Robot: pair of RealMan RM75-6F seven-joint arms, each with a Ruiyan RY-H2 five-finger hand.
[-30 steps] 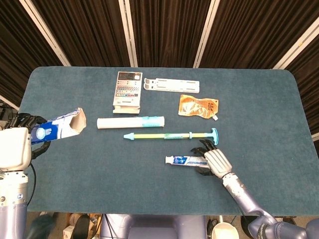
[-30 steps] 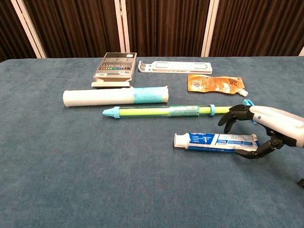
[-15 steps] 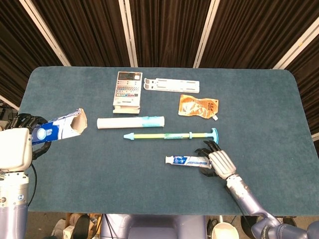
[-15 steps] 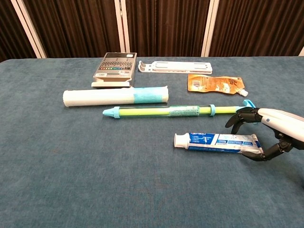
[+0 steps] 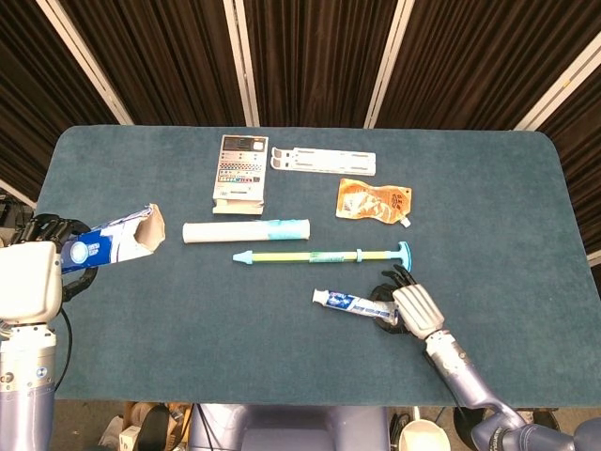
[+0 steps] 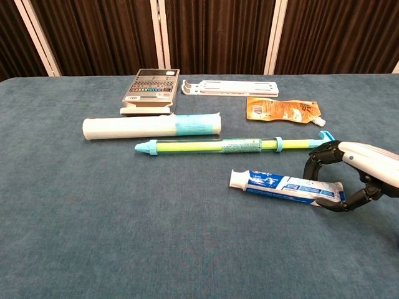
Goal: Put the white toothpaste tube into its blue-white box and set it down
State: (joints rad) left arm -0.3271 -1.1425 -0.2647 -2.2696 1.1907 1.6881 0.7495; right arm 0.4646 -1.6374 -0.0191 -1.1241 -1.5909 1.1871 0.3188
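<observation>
The white toothpaste tube (image 5: 349, 302) (image 6: 280, 185) lies near the table's front right, cap end pointing left and slightly tilted. My right hand (image 5: 408, 305) (image 6: 349, 174) pinches its flat tail end, fingers at its far side and thumb at its near side. At the far left edge my left hand (image 5: 58, 249) holds the blue-white box (image 5: 113, 240) off the table, its open mouth facing right toward the middle. The chest view shows neither the left hand nor the box.
Just behind the tube lies a long yellow-green stick with blue ends (image 5: 319, 255) (image 6: 230, 146). Farther back are a white-and-teal roll (image 5: 246, 231), a calculator (image 5: 238, 169), a white bracket (image 5: 322, 161) and an orange pouch (image 5: 376, 200).
My right hand's fingers have closed on the tube's tail, and the tube has turned a little, cap end swinging away from me. The left hand and box have stayed put.
</observation>
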